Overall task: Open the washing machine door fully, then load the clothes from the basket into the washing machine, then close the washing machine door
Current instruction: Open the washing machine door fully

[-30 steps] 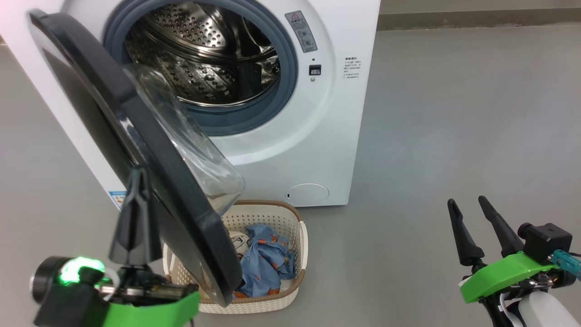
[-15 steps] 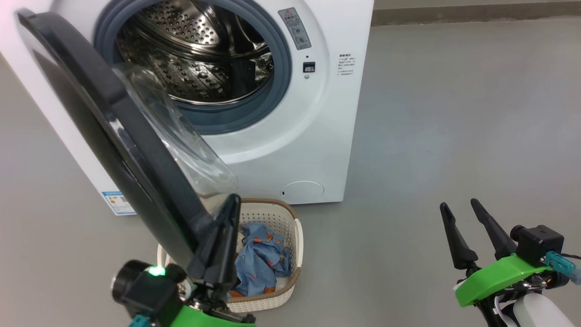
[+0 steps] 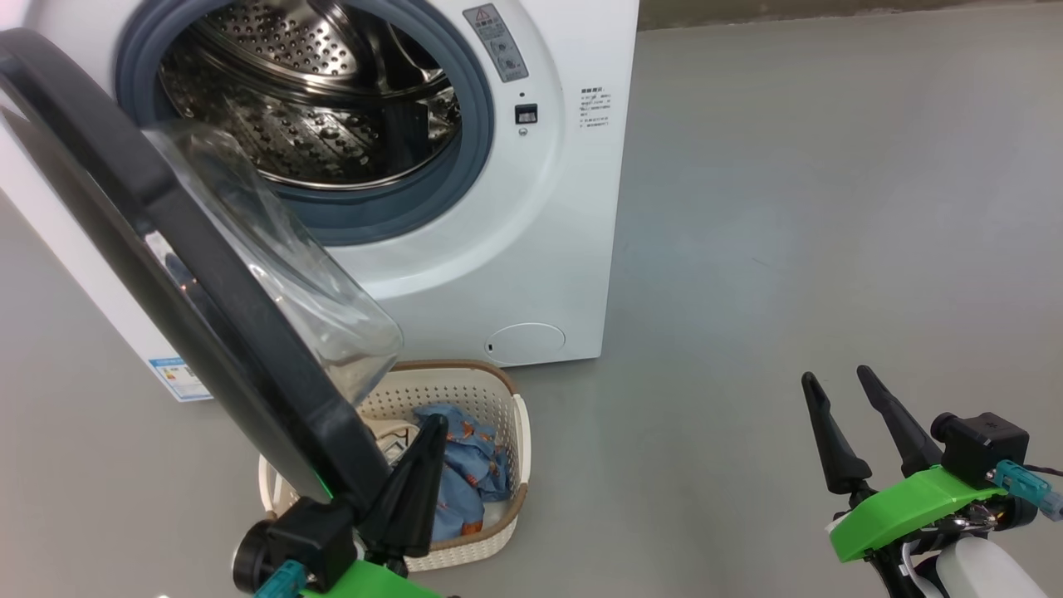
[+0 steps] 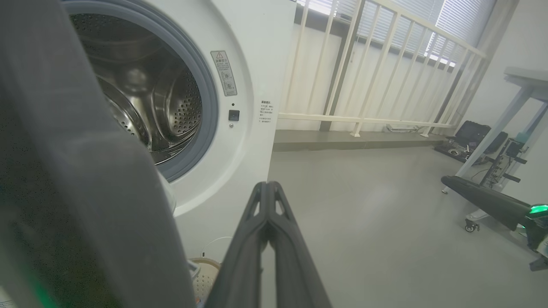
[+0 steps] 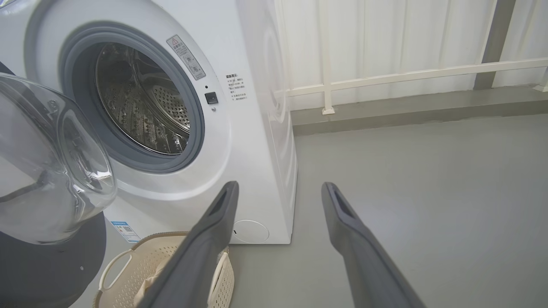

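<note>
Left end effector [image 3: 435, 422] pinched together beside the washing machine door [image 3: 116, 166]; right end effector [image 3: 835, 375] apart, empty.

right gripper [image 5: 279, 185] spread wide; washing machine door [image 5: 47, 171] stands open at left, basket [image 5: 128, 280] beneath it

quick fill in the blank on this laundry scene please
The washing machine door stands ____.
The drum is ____.
The basket holds ____ and cream clothes.
The left gripper has its fingers pressed ____.
Missing: open; empty; blue; together.
</note>
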